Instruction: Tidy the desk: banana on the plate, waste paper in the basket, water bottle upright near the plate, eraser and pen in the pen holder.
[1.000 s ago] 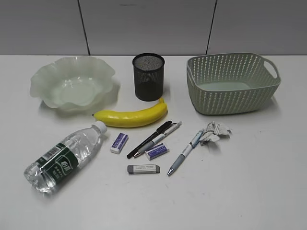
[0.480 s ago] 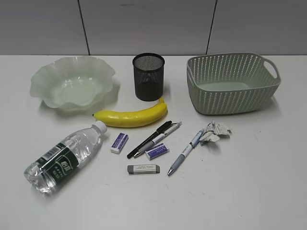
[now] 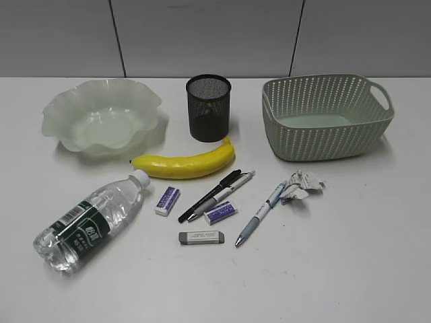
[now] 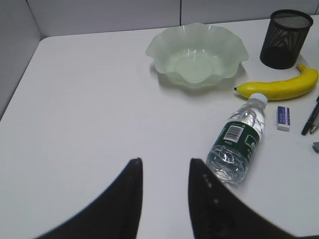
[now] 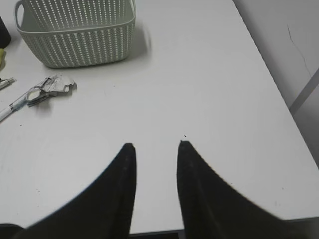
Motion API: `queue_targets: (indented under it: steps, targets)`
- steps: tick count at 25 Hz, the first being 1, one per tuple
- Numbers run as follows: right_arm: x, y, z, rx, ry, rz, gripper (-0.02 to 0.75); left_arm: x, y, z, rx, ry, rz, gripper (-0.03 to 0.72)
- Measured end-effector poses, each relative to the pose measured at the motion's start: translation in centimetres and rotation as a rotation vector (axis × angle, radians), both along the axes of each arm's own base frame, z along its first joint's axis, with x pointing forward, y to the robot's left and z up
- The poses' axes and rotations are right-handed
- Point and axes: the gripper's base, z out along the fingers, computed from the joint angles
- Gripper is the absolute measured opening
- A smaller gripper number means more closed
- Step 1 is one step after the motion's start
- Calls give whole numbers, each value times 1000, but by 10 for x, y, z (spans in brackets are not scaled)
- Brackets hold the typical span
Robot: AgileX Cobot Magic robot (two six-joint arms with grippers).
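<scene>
The long bright yellow banana (image 3: 185, 163) lies flat on the large white desk (image 3: 350, 269), just in front of the black wire-mesh cylindrical pen holder (image 3: 208, 108) and to the right of the translucent pale green plate with the wavy rim (image 3: 102, 117). The small clear plastic water bottle with white cap and dark green label (image 3: 91, 221) lies on its side, its cap pointing toward the banana. Between the bottle and the banana's right end lie three small erasers, two white-purple (image 3: 167, 200) (image 3: 220, 212) and one grey (image 3: 201, 237), beside a black pen and a white-grey pen that touch each other. A blue-white pen (image 3: 261, 214) lies further right, its upper end touching the small crumpled wad of white-grey waste paper (image 3: 301, 186). The sage-green perforated plastic basket (image 3: 326, 116) stands behind the paper.

The left gripper (image 4: 164, 172) hovers over bare desk near the bottle, fingers apart and holding nothing. The right gripper (image 5: 154, 152) is also spread and without load, over bare desk well apart from the paper.
</scene>
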Motion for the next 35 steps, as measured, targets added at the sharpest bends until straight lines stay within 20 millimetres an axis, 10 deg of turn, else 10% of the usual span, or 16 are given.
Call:
queue_targets:
  steps: [7,18,27,35]
  targets:
    - [0,0,0,0,0,0,239,33,-10,29,-121,-104,-56,237]
    - [0,0,0,0,0,0,239,216,-37,32,-141,160,-170,238]
    - [0,0,0,0,0,0,239,347,-142,-16,99,552,-645,379]
    - [0,0,0,0,0,0,239,396,-232,-67,378,660,-895,505]
